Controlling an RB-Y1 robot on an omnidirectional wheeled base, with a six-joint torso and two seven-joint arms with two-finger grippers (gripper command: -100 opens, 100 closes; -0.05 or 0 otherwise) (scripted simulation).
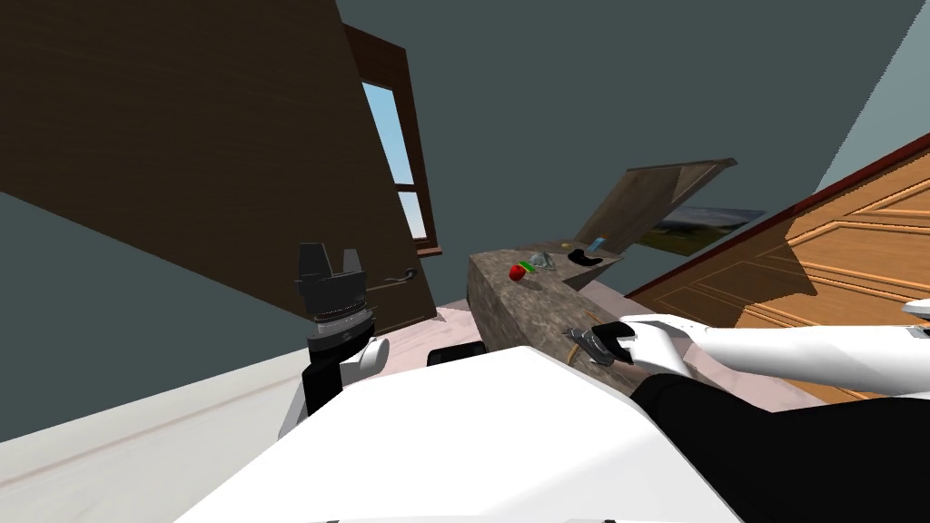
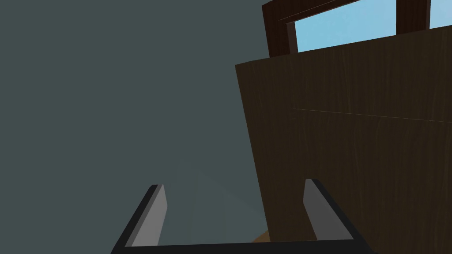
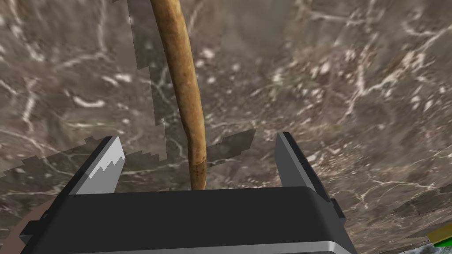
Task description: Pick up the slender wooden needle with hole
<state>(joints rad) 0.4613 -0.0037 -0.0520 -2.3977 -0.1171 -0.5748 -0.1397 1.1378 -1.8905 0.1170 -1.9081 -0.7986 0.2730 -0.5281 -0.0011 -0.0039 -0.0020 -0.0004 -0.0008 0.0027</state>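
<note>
Over the near end of the brown marbled table [image 1: 509, 313], the right arm reaches in low. The right gripper [image 3: 198, 139] points down, its fingers [image 3: 106, 169] spread wide with their tips at the surface, gripping nothing. Between them lies the needle [image 3: 187, 88], slender, tan, wood-grained and slightly curved, flat on the table. The left gripper [image 2: 232, 185] is held up beside the chest, wide open and empty.
</note>
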